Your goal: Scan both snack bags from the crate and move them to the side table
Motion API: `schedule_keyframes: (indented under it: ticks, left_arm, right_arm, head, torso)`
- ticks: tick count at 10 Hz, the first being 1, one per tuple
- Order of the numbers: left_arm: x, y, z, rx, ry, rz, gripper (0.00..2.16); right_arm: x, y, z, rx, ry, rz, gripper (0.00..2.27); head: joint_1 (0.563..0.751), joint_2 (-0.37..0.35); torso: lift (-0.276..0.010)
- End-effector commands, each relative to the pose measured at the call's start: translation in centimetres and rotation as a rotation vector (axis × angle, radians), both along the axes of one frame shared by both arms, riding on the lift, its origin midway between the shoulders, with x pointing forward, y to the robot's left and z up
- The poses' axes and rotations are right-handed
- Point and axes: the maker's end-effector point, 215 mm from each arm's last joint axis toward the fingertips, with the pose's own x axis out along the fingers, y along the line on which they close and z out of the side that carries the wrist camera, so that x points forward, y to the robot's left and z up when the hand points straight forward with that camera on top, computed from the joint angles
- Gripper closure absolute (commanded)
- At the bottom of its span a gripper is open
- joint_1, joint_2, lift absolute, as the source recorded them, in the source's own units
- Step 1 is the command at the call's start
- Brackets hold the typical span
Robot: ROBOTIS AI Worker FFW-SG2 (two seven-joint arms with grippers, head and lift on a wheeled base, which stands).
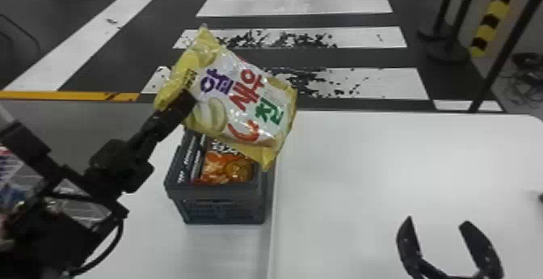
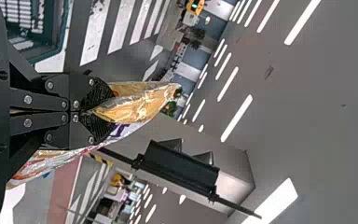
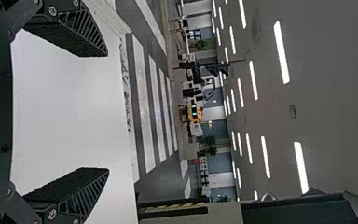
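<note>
Left gripper (image 1: 189, 99): was clamped on one end of a glossy yellow-and-white snack bag (image 1: 246, 96), tilted, lettered purple, red and green, above a dark grey crate (image 1: 222, 195). Orange snack bag (image 1: 228, 169): lay inside. Right gripper (image 1: 437, 220): stood spread.

Purple, red, green lettering (image 1: 247, 92) on yellow snack bag (image 1: 212, 116); white print (image 1: 196, 159) inside crate (image 1: 222, 195).

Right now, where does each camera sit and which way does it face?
Head view: on the head, forward and down at the crate; left gripper, right gripper show.
Left wrist: past its gripper to striped floor and ceiling.
Right wrist: past its gripper to white table and ceiling.
Head and left wrist share the snack bag.
</note>
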Motion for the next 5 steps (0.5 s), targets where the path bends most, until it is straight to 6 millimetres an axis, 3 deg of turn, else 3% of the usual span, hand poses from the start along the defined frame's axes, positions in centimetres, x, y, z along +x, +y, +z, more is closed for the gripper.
schedule_keyframes:
  ticks: [1, 5]
  left_arm:
    - [0.0, -4.6, -2.1, 0.015, 0.035, -0.069, 2.14]
    - [-0.2, -15.8, -8.6, 0.082, 0.131, -0.229, 2.14]
  right_arm:
    - [-0.1, -0.7, 0.3, -0.005, -0.006, -0.012, 0.12]
    - [-0.1, -2.2, 1.3, -0.012, -0.021, -0.037, 0.12]
  head:
    - [0.695, 0.094]
    - [0.695, -0.083]
  torso:
    - [-0.099]
    - [-0.099]
